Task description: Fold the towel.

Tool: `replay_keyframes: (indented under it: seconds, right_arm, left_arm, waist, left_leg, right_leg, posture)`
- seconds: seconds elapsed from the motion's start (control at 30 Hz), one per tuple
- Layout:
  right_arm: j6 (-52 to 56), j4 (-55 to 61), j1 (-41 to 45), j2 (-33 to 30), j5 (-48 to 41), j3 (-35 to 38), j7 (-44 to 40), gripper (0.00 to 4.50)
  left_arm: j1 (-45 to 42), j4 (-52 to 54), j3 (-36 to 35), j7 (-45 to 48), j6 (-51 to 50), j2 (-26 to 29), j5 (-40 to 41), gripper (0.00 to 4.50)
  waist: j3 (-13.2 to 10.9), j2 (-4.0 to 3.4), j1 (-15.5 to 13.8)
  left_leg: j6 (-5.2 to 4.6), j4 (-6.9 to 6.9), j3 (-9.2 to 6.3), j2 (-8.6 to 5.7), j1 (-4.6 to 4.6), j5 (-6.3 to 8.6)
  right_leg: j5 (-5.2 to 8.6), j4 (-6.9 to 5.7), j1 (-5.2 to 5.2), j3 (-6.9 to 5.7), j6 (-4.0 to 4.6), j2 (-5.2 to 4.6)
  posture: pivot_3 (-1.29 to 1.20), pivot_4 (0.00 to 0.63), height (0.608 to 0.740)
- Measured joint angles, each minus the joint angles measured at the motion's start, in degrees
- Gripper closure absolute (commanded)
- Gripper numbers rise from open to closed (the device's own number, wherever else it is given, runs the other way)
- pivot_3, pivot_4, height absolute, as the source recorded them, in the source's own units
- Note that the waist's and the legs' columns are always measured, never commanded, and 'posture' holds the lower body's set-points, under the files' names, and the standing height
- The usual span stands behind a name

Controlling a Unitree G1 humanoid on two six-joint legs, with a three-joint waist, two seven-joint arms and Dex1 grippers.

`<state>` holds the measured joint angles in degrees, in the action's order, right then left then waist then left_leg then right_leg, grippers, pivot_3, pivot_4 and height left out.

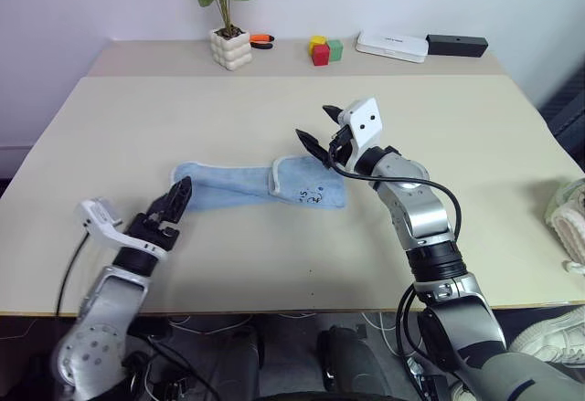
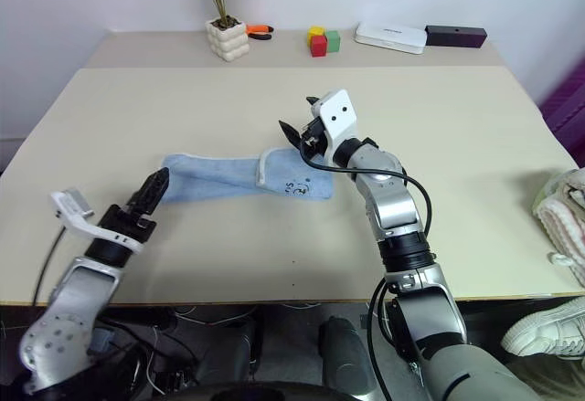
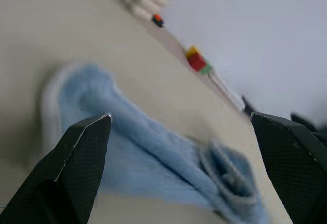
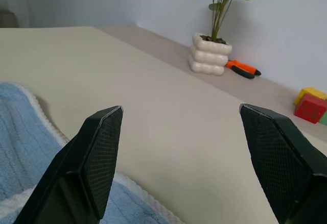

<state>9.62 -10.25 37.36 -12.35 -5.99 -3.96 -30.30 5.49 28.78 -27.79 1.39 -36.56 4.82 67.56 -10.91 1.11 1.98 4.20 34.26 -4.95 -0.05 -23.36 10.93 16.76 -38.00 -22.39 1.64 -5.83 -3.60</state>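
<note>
The light blue towel (image 1: 247,186) lies on the table (image 1: 457,118) as a long strip, gathered lengthwise. Its right end is folded over, with a small dark mark (image 1: 311,195) showing there. My left gripper (image 1: 175,198) is low at the towel's left end, open, with the cloth (image 3: 153,157) spread just past its fingers. My right gripper (image 1: 315,122) hangs above the towel's right end, open and holding nothing. Beneath it, in the right wrist view, lies the towel's white-edged cloth (image 4: 25,132).
At the back stand a potted plant (image 1: 230,47), an orange-handled tool (image 1: 261,40), coloured blocks (image 1: 322,50), a white box (image 1: 391,46) and a black box (image 1: 456,46). A cream-white knitted lump (image 1: 569,218) sits at the table's right edge.
</note>
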Motion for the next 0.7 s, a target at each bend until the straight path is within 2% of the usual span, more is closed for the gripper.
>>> replay_keyframes:
  seconds: [0.13,0.33,0.57,0.7]
  right_arm:
    - [-0.04,0.00,0.00,-0.02,0.02,-0.03,-0.45,0.78]
    - [-0.05,0.00,-0.01,-0.01,0.03,-0.05,-0.51,0.78]
    - [-0.13,-0.01,0.01,0.44,0.03,-0.18,-0.49,0.78]
    - [-0.14,-0.01,0.01,0.83,0.04,-0.33,-0.48,0.78]
  left_arm:
    - [0.65,1.68,0.03,-8.36,2.52,-3.72,5.98,0.00]
    - [0.39,-1.76,-1.21,-19.15,5.40,-3.18,13.24,0.00]
    - [-1.84,-4.50,0.11,-25.23,6.74,0.23,11.95,0.00]
    - [-3.52,-6.08,0.10,-25.85,7.35,-0.50,14.13,0.00]
  waist:
    - [0.00,0.00,0.04]
    - [0.00,0.00,-0.17]
    - [0.00,0.00,-1.16]
    - [0.00,0.00,-1.34]
  left_leg:
    - [0.00,0.00,0.01,0.00,0.00,0.00]
    - [0.00,0.00,0.01,-0.02,-0.01,0.00]
    - [0.00,0.00,0.03,-0.03,-0.01,0.00]
    - [0.00,0.01,0.02,-0.03,0.00,0.00]
  right_leg:
    - [0.01,0.01,0.00,0.00,0.01,0.01]
    - [0.01,0.04,0.01,0.00,0.02,0.01]
    - [0.07,0.08,0.02,0.00,0.13,0.03]
    - [0.09,0.13,0.06,0.00,0.16,0.03]
  posture:
    - [0.00,0.150,0.740]
    - [0.00,0.150,0.740]
    - [0.00,0.150,0.740]
    - [0.00,0.150,0.740]
